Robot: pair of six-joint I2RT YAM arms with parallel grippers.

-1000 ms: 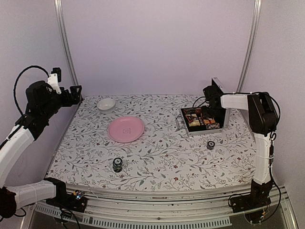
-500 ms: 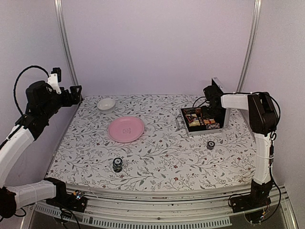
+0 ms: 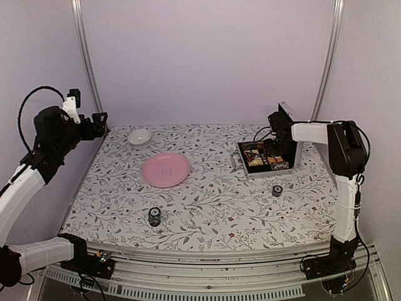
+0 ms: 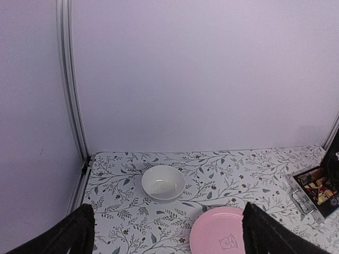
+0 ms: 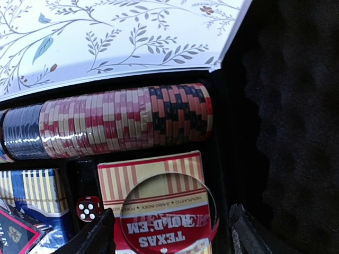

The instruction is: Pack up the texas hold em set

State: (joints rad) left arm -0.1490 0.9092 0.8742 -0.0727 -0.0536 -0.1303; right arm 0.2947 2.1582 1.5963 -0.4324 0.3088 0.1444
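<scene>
The silver case (image 3: 247,171) lies open at the right of the table, with my right gripper (image 3: 276,148) lowered into it. In the right wrist view a row of red, pink and dark chips (image 5: 127,124) fills one slot. Below it lies a red striped card deck (image 5: 153,172) with a clear round disc (image 5: 168,217) resting on top. My right gripper (image 5: 169,235) stands open, a finger on each side of the disc with small gaps. A blue deck (image 5: 29,193) and a red die (image 5: 88,208) lie to the left. Two small chip stacks (image 3: 155,217) (image 3: 276,190) stand on the table. My left gripper (image 3: 100,121) is raised at the far left, open and empty.
A pink plate (image 3: 165,169) lies mid-table and a small white bowl (image 3: 140,136) sits behind it; both also show in the left wrist view, the plate (image 4: 220,235) and the bowl (image 4: 163,183). The case's black foam lid (image 5: 291,106) stands up close on the right of my right gripper.
The right gripper's jaws have spread a little wider around the clear disc. The left arm and everything on the table have stayed put.
</scene>
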